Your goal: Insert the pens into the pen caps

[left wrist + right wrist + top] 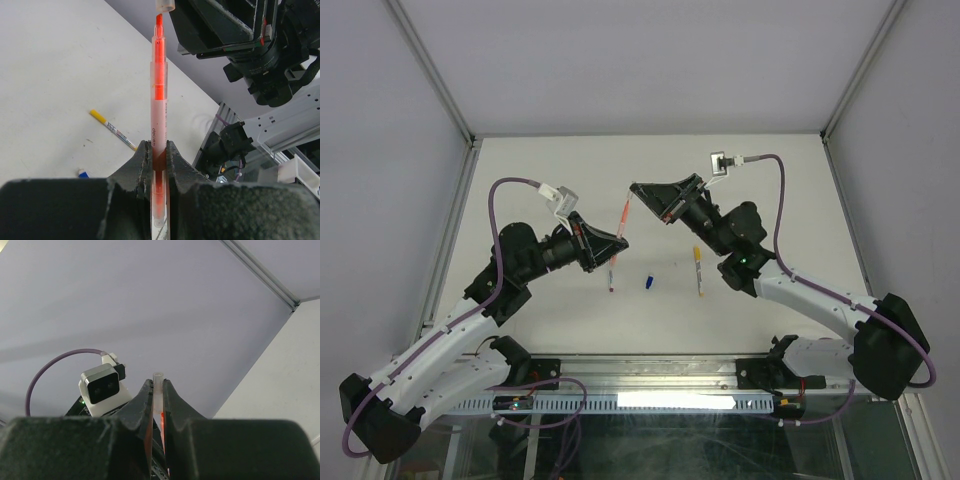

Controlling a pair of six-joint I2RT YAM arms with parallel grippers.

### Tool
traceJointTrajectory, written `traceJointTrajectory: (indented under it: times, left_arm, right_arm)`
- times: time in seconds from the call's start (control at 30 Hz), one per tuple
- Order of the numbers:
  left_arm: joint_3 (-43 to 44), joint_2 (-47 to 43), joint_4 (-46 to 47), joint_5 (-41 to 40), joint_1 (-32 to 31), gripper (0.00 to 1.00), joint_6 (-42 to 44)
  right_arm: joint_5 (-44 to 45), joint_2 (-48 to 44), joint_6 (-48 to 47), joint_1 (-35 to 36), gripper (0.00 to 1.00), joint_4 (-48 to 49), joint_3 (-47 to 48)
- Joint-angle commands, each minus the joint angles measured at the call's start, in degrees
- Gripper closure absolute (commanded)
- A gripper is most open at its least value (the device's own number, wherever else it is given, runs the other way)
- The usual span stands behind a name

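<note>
My left gripper (159, 145) is shut on the lower barrel of an orange-red pen (159, 95), which points away from it with its tip bare. Just past that tip is a small clear pen cap (165, 5), pinched in my shut right gripper (158, 382); the cap (158, 385) stands out a little beyond the fingertips. From above, the pen (624, 218) bridges the space between the left gripper (617, 243) and the right gripper (636, 190) over the middle of the table. The tip sits at the cap's mouth, slightly off to one side.
A yellow-ended pen (699, 270) lies on the white table (550, 160) right of centre. Another pen (611, 275) with a red end lies under the left gripper. A blue cap (648, 282) lies between them. The enclosure's walls stand around the table.
</note>
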Motion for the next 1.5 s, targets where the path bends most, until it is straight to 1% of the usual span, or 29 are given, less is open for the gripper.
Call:
traceJointTrajectory:
  times: [0.0,0.77,1.17,1.47]
  left_arm:
    - [0.3,-0.9,3.1,0.4,-0.3,1.0,-0.1]
    - [0.3,-1.3,3.1,-0.4,-0.4,1.0,-0.1]
    - [0.3,-1.6,2.6,-0.5,-0.3,1.0,-0.1]
    - [1.4,-1.2,2.6,-2.1,-0.3,1.0,-0.3]
  right_arm:
    - [-0.9,-1.3,0.5,0.5,1.0,1.5,1.5]
    - [-2.0,-1.5,0.4,1.3,1.0,-0.1,-0.8]
    - [-0.9,-1.5,-1.7,1.3,1.0,-1.9,2.6]
    - [-2.9,-1.5,-1.0,1.7,1.0,-1.6,1.1]
